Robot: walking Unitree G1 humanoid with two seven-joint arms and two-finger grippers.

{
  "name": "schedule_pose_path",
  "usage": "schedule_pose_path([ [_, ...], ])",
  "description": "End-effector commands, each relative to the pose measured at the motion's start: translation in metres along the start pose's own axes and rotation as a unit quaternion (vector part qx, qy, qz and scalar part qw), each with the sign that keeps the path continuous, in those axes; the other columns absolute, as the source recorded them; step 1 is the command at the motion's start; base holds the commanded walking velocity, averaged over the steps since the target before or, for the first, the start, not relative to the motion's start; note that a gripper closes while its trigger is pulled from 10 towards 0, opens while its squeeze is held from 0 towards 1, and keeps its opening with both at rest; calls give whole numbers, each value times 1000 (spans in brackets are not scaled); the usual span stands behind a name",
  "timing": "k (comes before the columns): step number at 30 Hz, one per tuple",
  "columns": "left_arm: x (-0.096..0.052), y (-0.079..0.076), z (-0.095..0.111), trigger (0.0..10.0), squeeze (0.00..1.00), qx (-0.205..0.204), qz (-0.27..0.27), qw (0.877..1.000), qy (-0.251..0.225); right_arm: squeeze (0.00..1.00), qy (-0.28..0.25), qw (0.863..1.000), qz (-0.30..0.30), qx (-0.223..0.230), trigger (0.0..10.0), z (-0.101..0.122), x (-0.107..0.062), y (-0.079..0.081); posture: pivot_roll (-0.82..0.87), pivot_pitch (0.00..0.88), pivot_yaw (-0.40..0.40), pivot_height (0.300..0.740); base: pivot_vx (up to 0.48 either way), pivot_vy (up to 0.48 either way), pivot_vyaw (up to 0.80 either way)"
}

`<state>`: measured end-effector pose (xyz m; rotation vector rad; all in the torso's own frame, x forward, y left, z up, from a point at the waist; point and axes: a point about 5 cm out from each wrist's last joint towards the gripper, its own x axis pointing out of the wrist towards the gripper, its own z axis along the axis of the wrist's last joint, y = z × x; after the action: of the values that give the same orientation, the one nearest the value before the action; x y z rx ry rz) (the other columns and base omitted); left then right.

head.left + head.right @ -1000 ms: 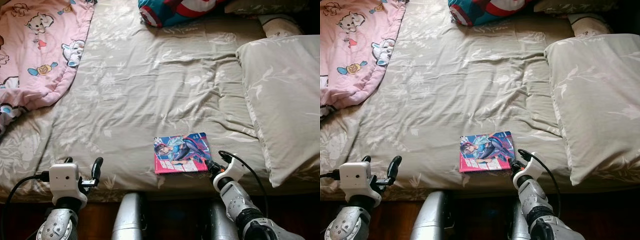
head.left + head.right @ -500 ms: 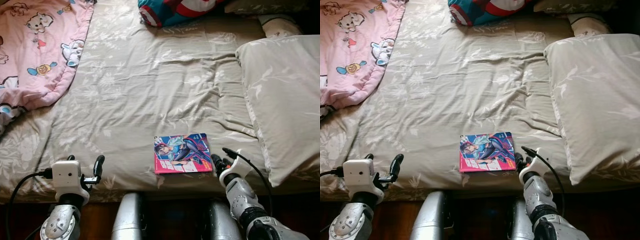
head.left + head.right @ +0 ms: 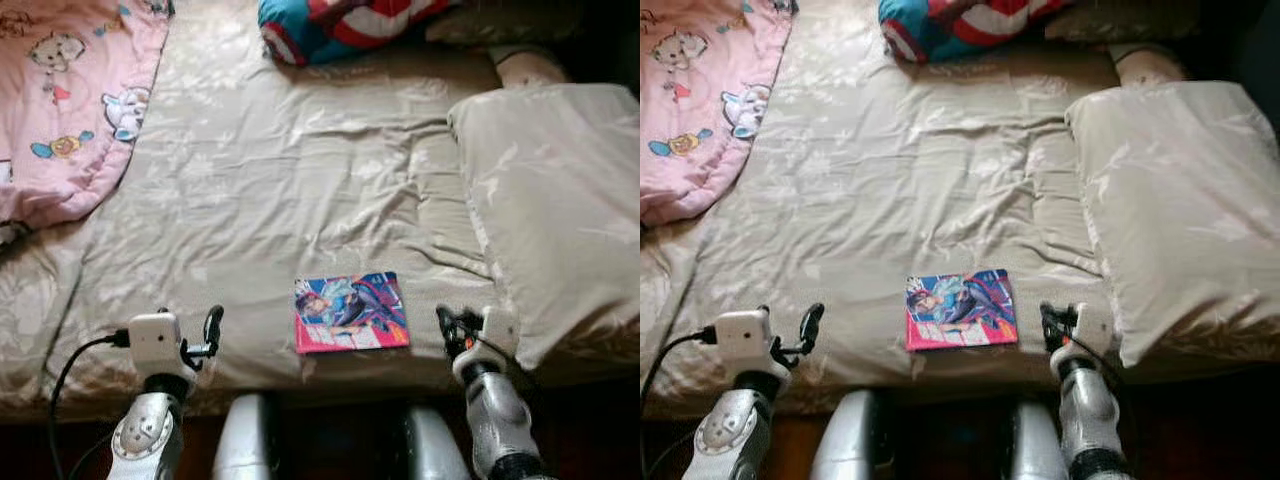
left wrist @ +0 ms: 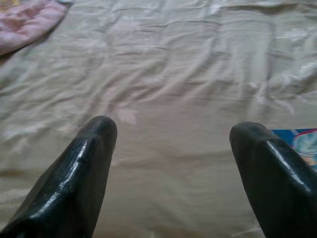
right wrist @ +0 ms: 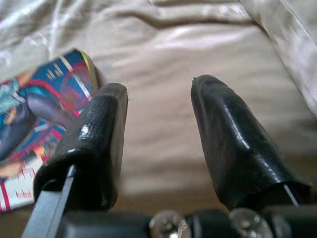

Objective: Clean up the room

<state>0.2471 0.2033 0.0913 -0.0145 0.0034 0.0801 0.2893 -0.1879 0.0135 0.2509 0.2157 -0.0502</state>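
Observation:
A colourful comic book (image 3: pixel 350 312) lies flat near the front edge of the bed (image 3: pixel 300 180). My right gripper (image 3: pixel 452 325) hovers at the bed's edge just right of the book, apart from it. The right wrist view shows this gripper (image 5: pixel 158 87) open and empty, with the book's corner (image 5: pixel 34 119) beside one finger. My left gripper (image 3: pixel 190 328) is over the bed's front edge, left of the book. It is open over bare sheet (image 4: pixel 173 144), and the book's edge (image 4: pixel 302 141) peeks past one finger.
A pink cartoon quilt (image 3: pixel 60 100) covers the bed's far left. A large beige pillow (image 3: pixel 550 210) lies on the right, close to my right gripper. A red and blue cushion (image 3: pixel 340 20) sits at the back. Dark floor runs below the bed's front edge.
The view has shifted and blurred a little. My right gripper has drawn away from the book's right corner toward the pillow. My left gripper has come closer to the book.

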Motion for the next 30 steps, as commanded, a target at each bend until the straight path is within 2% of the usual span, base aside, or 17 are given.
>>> schedule_pose_path([
  [1,-3,4,-8,10000,0,-3,7,1000,14,0,10,1000,0,7,10000,-8,-5,-1,19,152,-1,638,0,0,0],
  [2,-4,4,-12,10000,0,-4,8,1000,19,0,19,1000,-6,-6,10000,-12,-7,-2,12,140,-2,638,0,0,0],
  [10,-4,4,-12,10000,0,-4,8,1000,19,0,19,1000,-6,-6,10000,-12,-7,-2,12,140,-2,638,0,0,0],
  [11,-4,4,-18,10000,0,-6,8,1000,28,0,30,999,-13,-15,10000,-16,-9,-2,1,124,-4,643,0,0,0],
  [12,-8,3,-61,10000,0,-12,-2,994,109,0,117,992,-19,-39,10000,-47,-22,-4,10,56,-5,653,0,0,0],
  [13,-10,3,-75,10000,0,-18,-2,990,139,0,148,987,-24,-49,10000,-57,-28,-6,12,54,-5,658,0,0,0],
  [15,-10,5,-90,10000,0,-26,5,985,172,0,185,980,-27,-67,10000,-70,-38,-9,11,40,0,673,0,0,0],
  [18,-10,6,-106,10000,0,-9,-1,977,212,0,220,972,-38,-75,10000,-84,-52,-15,1,21,7,693,0,0,0],
  [24,-22,12,-129,10000,0,5,9,963,270,0,241,966,-56,-73,10000,-93,-62,-22,-11,0,13,738,0,0,0],
  [30,-37,11,-147,10000,0,11,12,948,318,0,263,960,-62,-73,10000,-99,-69,-26,-21,0,10,740,0,0,0],
])
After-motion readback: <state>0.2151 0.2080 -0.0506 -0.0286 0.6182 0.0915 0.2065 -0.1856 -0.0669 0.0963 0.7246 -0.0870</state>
